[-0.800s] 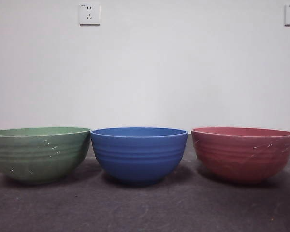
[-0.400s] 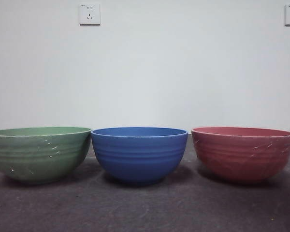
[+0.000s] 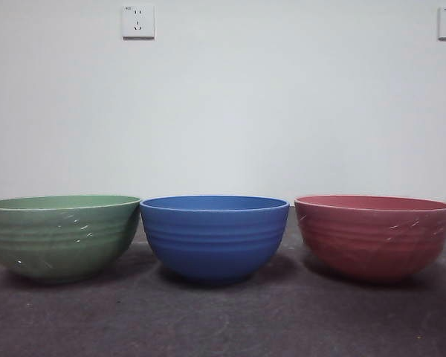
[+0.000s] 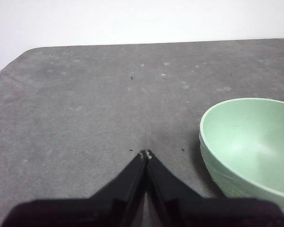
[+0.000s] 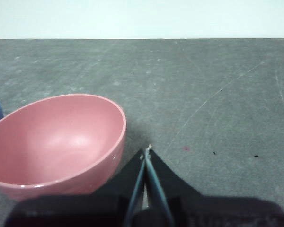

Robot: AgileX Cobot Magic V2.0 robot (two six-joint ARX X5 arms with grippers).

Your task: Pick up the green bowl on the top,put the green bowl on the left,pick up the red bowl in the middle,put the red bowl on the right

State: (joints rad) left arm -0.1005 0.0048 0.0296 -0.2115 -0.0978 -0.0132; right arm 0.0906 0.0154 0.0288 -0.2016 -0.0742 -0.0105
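Left hand [image 4: 146,154], right hand [image 5: 147,149] closed, empty.

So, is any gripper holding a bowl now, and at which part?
Nothing is held. The left gripper is shut on nothing beside the green bowl, and the right gripper is shut on nothing beside the red bowl.

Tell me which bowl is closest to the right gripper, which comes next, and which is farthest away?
1. The red bowl is nearest, just beside the shut right gripper.
2. The blue bowl comes next, in the middle of the row; only its edge shows past the red one in the right wrist view.
3. The green bowl is farthest, at the row's other end.
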